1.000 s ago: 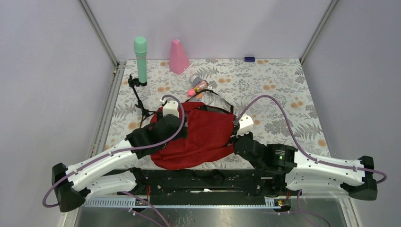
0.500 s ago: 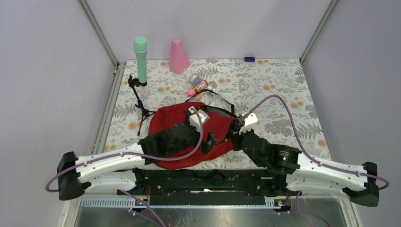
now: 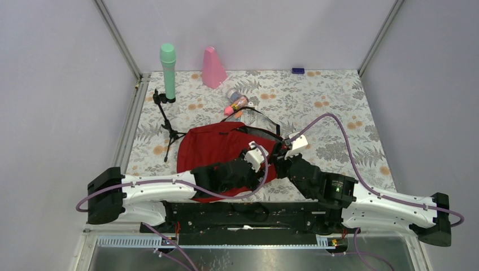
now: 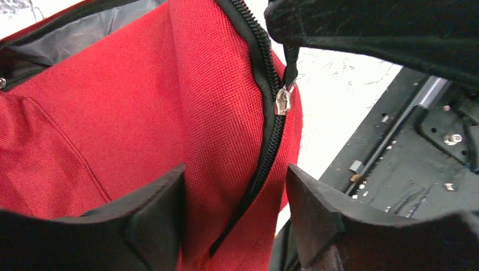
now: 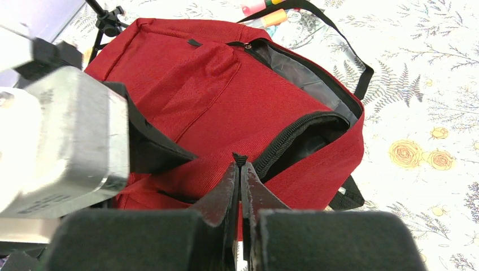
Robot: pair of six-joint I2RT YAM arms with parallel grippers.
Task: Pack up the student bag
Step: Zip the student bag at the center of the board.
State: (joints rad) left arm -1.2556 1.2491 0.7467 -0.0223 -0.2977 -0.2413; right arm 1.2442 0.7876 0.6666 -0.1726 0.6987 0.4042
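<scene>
The student bag (image 3: pixel 214 149), a large red backpack, lies in the middle of the floral table with its top zipper partly open and grey lining showing (image 5: pixel 305 79). My right gripper (image 5: pixel 239 164) is shut on the black zipper pull tab (image 5: pixel 239 158) at the bag's near right corner. In the left wrist view the tab hangs from the silver slider (image 4: pixel 282 103) under the right gripper's fingers (image 4: pixel 339 25). My left gripper (image 4: pixel 236 186) is open, with the red fabric edge and the black zipper line (image 4: pixel 265 152) between its fingers, close beside the right gripper (image 3: pixel 281 160).
Behind the bag are a pink marker (image 3: pixel 237 103), a pink cone (image 3: pixel 213 68), a green microphone-shaped thing (image 3: pixel 168 70) and a black mini tripod (image 3: pixel 166 121). A small blue object (image 3: pixel 297 70) sits at the far edge. The black base rail (image 3: pixel 248 214) runs along the near edge.
My left arm has swung right across the bag, from its left side to its near right corner. The right gripper has stayed shut on the pull tab, shifting only slightly.
</scene>
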